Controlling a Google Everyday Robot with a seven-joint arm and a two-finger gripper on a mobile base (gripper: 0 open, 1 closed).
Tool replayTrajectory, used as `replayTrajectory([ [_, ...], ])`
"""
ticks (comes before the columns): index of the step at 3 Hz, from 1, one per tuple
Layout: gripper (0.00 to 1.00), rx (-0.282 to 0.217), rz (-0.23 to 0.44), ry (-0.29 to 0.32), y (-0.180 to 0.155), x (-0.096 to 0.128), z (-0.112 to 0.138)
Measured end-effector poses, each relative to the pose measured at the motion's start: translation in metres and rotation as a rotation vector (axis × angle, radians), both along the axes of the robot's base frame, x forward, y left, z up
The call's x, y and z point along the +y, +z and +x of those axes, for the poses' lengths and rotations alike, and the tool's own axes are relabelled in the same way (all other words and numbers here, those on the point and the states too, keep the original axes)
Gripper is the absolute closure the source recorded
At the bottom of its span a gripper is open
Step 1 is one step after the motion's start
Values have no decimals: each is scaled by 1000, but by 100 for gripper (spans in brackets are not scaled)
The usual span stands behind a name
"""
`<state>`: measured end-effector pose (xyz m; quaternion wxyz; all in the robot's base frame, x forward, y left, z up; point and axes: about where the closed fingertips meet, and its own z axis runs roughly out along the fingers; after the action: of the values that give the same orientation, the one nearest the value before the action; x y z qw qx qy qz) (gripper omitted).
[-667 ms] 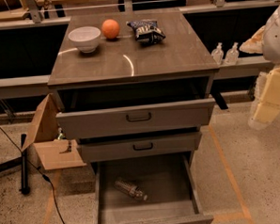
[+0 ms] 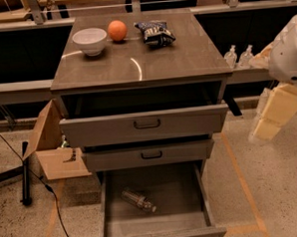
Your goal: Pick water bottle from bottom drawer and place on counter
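The water bottle (image 2: 139, 200), small and clear, lies on its side on the floor of the open bottom drawer (image 2: 194, 223), left of the drawer's middle. The counter (image 2: 150, 60) is the glossy grey-brown top of the cabinet. My arm comes in from the right edge, white above and cream below. My gripper (image 2: 267, 128) hangs at the height of the top drawer, well to the right of the cabinet and apart from it. It is far above and to the right of the bottle.
On the counter's back stand a white bowl (image 2: 89, 40), an orange (image 2: 117, 30) and a dark snack bag (image 2: 154, 32). The two upper drawers (image 2: 147, 124) stand part open. Two pump bottles (image 2: 237, 56) sit behind on the right. A cardboard box (image 2: 50, 145) and a cable (image 2: 52, 195) lie on the left.
My arm has moved a little to the left and down, nearer the cabinet's right side. The bottle, the drawers and the things on the counter have not moved.
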<state>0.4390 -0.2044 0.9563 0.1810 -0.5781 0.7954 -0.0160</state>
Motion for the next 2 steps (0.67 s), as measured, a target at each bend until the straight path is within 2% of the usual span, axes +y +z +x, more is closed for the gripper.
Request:
replayTrajectory([
  [1,0,33,74,-48,-54,13,4],
  [2,0,27,121,-76,-103,20,5],
])
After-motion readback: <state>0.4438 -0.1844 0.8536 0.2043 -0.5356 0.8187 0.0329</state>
